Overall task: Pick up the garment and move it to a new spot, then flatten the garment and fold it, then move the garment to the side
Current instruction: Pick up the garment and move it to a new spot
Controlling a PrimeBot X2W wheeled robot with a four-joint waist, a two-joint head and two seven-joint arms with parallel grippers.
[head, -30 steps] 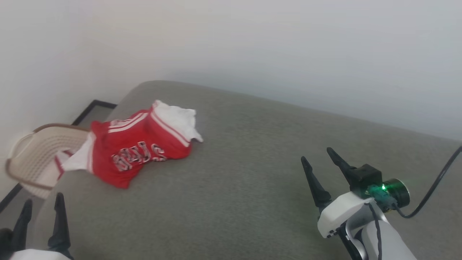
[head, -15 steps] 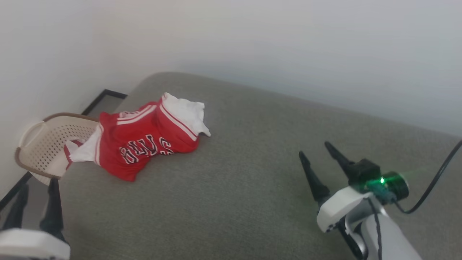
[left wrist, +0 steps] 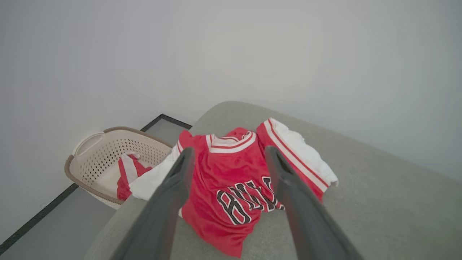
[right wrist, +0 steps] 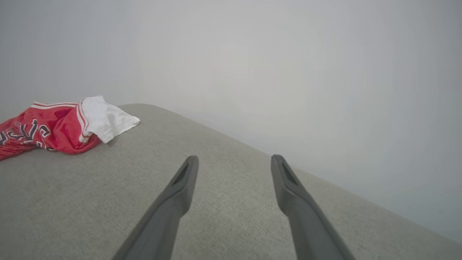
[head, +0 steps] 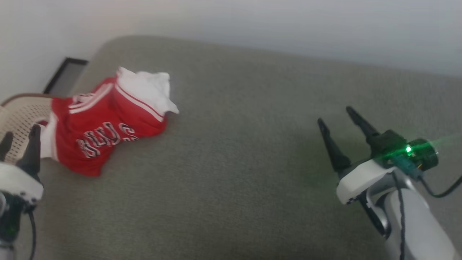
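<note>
Red and white, the garment [head: 104, 133] lay crumpled on the grey cushion [head: 234, 162] near its left edge, long axis toward two o'clock, close at two o'clock of the empty, spread left tool [head: 21, 131], the spread right tool [head: 334, 115] well apart at its three o'clock.

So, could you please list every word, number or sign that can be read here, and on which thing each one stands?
"BUL": dark letters outlined in white, on the front of the red jersey; the rest of the word is hidden behind the left tool and a fold.
Head and right wrist views: the same lettering, too blurred or crumpled to read.
Laundry basket: no text.
</note>
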